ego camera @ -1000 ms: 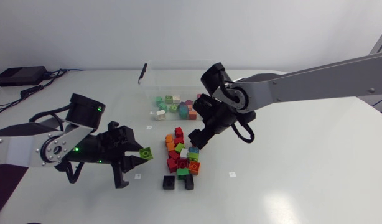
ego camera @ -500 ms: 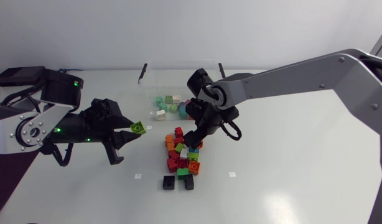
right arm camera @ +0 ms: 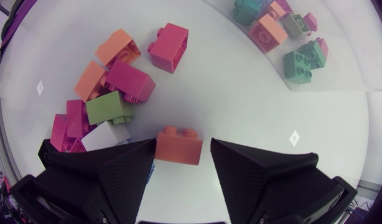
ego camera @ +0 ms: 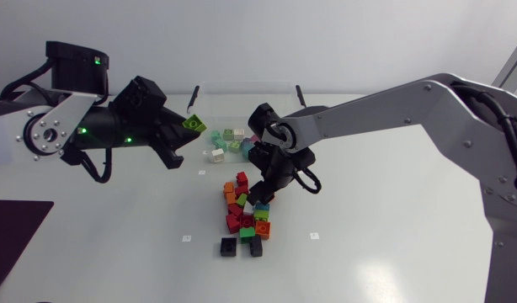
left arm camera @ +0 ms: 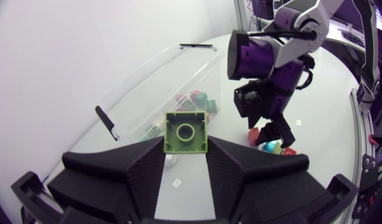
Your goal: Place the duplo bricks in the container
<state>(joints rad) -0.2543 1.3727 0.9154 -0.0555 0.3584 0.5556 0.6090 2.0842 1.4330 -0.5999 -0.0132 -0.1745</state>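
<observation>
My left gripper (ego camera: 189, 128) is shut on a light green brick (ego camera: 194, 124) (left arm camera: 185, 131), held up in the air beside the left end of the clear container (ego camera: 242, 97) (left arm camera: 147, 93). Several bricks (ego camera: 233, 143) lie inside the container. My right gripper (ego camera: 260, 194) (right arm camera: 183, 142) is down at the upper edge of the loose brick pile (ego camera: 246, 215). An orange brick (right arm camera: 178, 146) lies between its open fingers: one finger touches it, and a thin gap shows at the other.
Pink, orange, green and white bricks (right arm camera: 110, 93) lie just ahead of the right gripper. Two black bricks (ego camera: 229, 247) sit at the pile's near end. Black handles stick up at the container's two far corners (ego camera: 193, 98).
My left arm has risen and swung toward the container with the green brick. The right gripper has moved down to the pile and its fingers have narrowed around an orange brick.
</observation>
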